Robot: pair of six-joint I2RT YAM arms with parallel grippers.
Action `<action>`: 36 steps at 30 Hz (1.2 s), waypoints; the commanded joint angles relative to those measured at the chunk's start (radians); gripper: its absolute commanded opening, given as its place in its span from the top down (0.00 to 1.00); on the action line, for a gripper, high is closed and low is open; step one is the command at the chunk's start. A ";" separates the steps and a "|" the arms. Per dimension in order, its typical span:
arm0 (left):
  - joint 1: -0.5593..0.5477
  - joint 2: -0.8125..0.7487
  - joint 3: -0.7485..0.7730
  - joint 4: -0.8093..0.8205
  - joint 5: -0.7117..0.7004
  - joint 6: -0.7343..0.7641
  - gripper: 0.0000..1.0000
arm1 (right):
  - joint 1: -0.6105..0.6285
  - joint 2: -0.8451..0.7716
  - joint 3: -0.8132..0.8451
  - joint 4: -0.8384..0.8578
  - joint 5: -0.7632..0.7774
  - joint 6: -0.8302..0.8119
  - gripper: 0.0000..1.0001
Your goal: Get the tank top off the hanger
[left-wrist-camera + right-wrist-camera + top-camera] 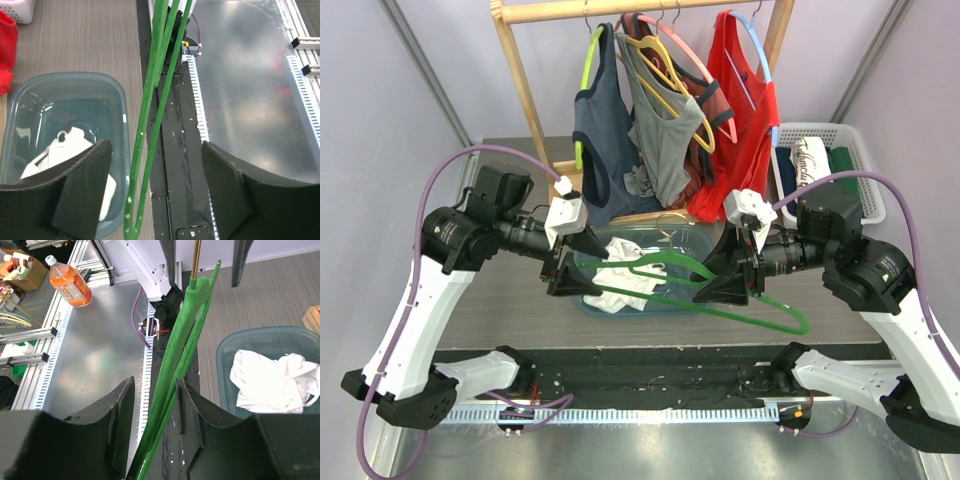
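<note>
A bare green hanger (720, 305) hangs level in the air over the table's front edge, between my two grippers. My right gripper (730, 285) is shut on the hanger's two bars (185, 325), which run up between its fingers (122, 410). My left gripper (157, 170) stands open around the hanger's looped end (150, 100), and neither finger touches it. The white tank top (620, 265) lies crumpled in the translucent blue bin (588, 300), off the hanger. Both wrist views also show the tank top (60, 150) (270, 380) inside the bin (120, 100) (225, 345).
Behind the bin stands a wooden clothes rack (520, 90) with navy (600, 140), grey (665, 130) and red (740, 110) tops on coloured hangers. A white basket (850, 140) of folded clothes sits at the back right. An orange bottle (70, 285) lies off the table.
</note>
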 commanded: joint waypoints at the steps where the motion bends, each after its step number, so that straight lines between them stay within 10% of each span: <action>1: 0.003 0.015 0.018 0.011 0.072 -0.011 0.38 | -0.001 -0.013 0.003 0.071 -0.033 -0.004 0.99; 11: 0.004 0.027 0.016 0.006 0.127 -0.040 0.69 | -0.001 -0.004 0.017 0.105 -0.019 -0.027 0.99; 13: 0.004 0.026 0.016 0.005 0.127 -0.042 0.97 | 0.000 -0.004 0.009 0.114 -0.007 -0.020 0.99; 19: 0.004 0.021 0.027 0.003 0.092 -0.048 1.00 | -0.001 -0.027 -0.020 0.128 0.106 -0.011 0.98; 36: 0.084 -0.135 0.050 -0.034 -0.086 -0.051 1.00 | 0.000 -0.208 -0.037 0.223 0.694 -0.012 0.20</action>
